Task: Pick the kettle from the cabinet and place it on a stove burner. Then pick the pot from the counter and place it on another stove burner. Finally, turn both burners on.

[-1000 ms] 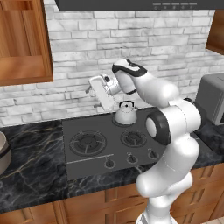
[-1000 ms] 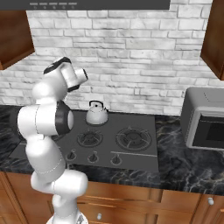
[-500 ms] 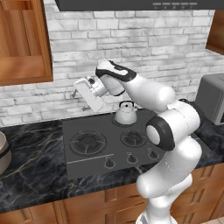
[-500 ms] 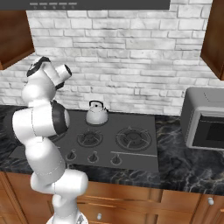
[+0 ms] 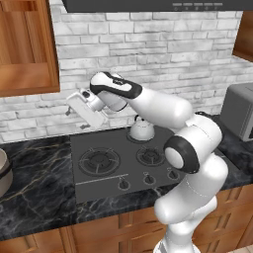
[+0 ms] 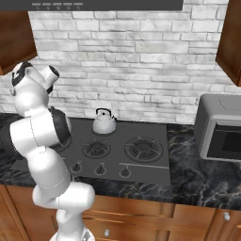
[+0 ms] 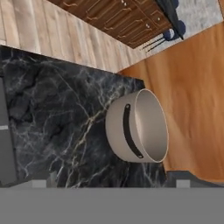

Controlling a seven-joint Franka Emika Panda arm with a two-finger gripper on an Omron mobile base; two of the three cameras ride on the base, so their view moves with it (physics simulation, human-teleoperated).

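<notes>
A white brick wall backs the black marble counter (image 5: 34, 188), into which a dark grey cooktop (image 6: 150, 167) is set; the right base view shows three burners on it, with the one kettle (image 6: 104, 122) standing on the rear left one, and three small knobs in a row along the front edge. One grey microwave (image 6: 220, 134) sits on the counter to the right of the cooktop. One wooden cabinet (image 5: 27, 47) hangs at the upper left in the left base view. The gripper (image 5: 74, 111) hangs above the cooktop's left edge, well clear of the kettle, jaws spread wide and empty. One beige pot (image 7: 138, 127) stands on the counter near its end, a dark handle on its side.
</notes>
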